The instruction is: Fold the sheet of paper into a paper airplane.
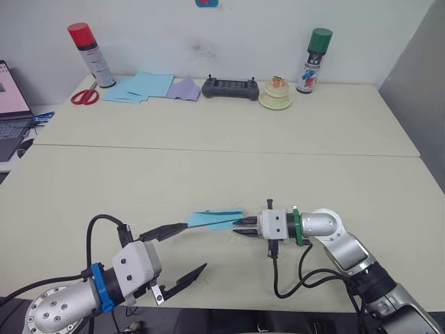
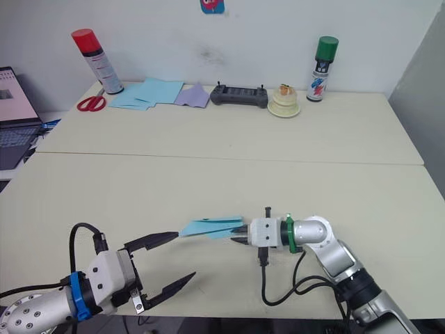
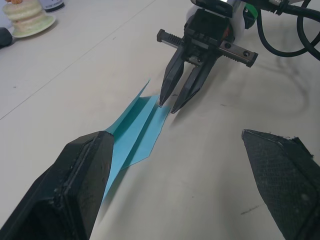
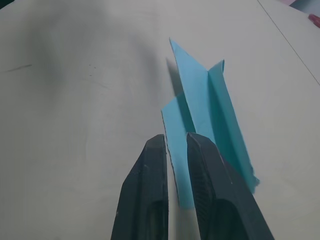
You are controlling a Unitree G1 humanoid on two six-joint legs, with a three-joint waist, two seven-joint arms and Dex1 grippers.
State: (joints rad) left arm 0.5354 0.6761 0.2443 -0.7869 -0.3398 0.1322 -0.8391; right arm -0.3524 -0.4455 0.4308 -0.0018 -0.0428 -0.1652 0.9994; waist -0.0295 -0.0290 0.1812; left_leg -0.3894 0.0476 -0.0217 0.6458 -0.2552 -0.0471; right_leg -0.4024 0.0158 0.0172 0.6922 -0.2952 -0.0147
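The paper airplane (image 1: 217,219) is one narrow, pointed, multi-layer fold of light blue paper at the near part of the table (image 1: 229,167), between the two grippers. The right gripper (image 1: 245,225) has its two black fingers nearly closed on the airplane's rear edge; the right wrist view shows a thin paper layer in the narrow slot between the fingers. The left gripper (image 1: 186,250) is spread wide, with one finger (image 3: 75,185) touching the airplane's pointed end and the other finger well apart from the paper, over bare table.

Items along the far edge of the table, counted:
- One spray can with a red cap (image 1: 91,55), at the robot's left.
- One pair of red-handled scissors (image 1: 85,96), just beside that can.
- One loose pile of flat light blue sheets (image 1: 139,87).
- One lavender sheet (image 1: 183,88), touching the pile.
- One black handheld controller (image 1: 230,88).
- One cream-coloured stacked object (image 1: 276,93); its kind cannot be determined.
- One spray can with a green cap (image 1: 313,61).

One laptop (image 1: 12,115) sits at the far left edge.
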